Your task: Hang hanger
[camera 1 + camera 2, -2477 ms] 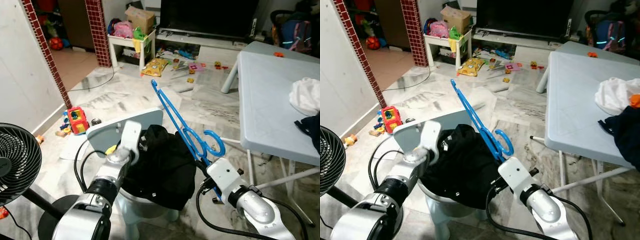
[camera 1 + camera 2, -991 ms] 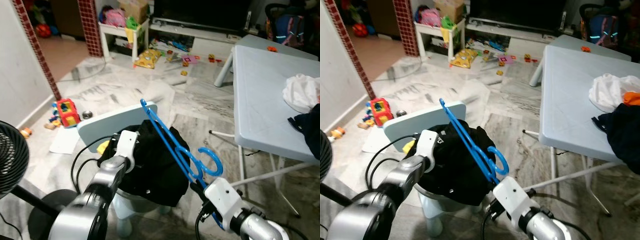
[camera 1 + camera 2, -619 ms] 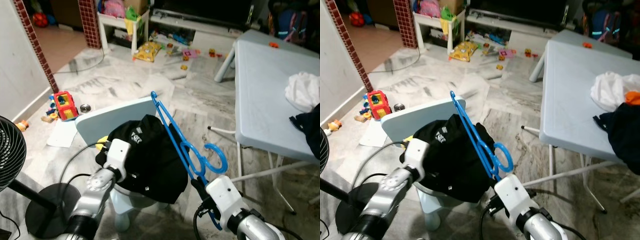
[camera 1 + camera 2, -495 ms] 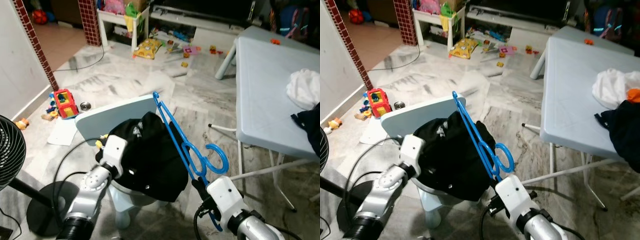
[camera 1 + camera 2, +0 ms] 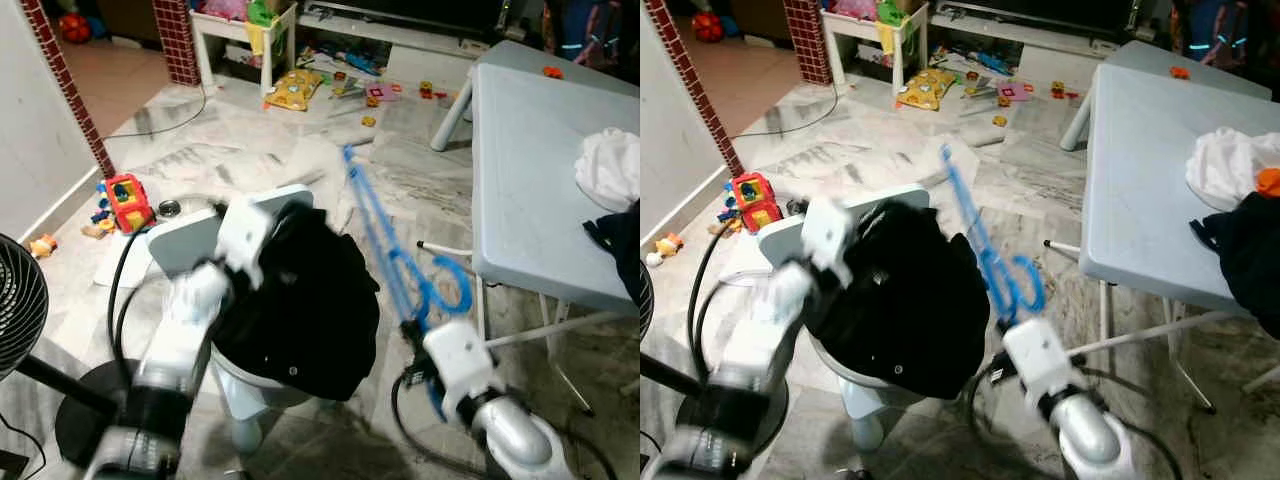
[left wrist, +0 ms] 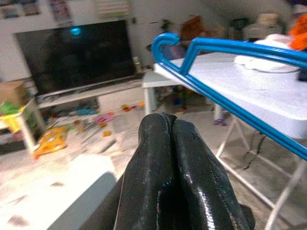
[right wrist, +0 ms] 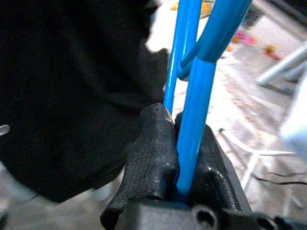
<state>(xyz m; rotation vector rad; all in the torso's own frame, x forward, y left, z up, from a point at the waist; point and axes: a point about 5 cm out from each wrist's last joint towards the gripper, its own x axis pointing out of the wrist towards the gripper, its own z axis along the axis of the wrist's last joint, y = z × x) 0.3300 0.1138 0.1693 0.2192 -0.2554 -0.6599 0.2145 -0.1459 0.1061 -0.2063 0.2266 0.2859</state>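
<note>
Head views: both arms blurred, left arm raised since earlier over black garment (image 5: 300, 300) on chair (image 5: 180, 245). Blue hanger (image 5: 395, 245) beside garment, long axis tilted up-forward, hook nearest right gripper (image 7: 180, 143).

Left wrist: left gripper (image 6: 168, 139) fingers pressed together on black garment's edge.

Right wrist: fingers clamp hanger.

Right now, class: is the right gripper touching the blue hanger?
Touching. The right wrist view shows the right gripper with both black fingers pressed against the blue hanger bar, no gap visible.
</note>
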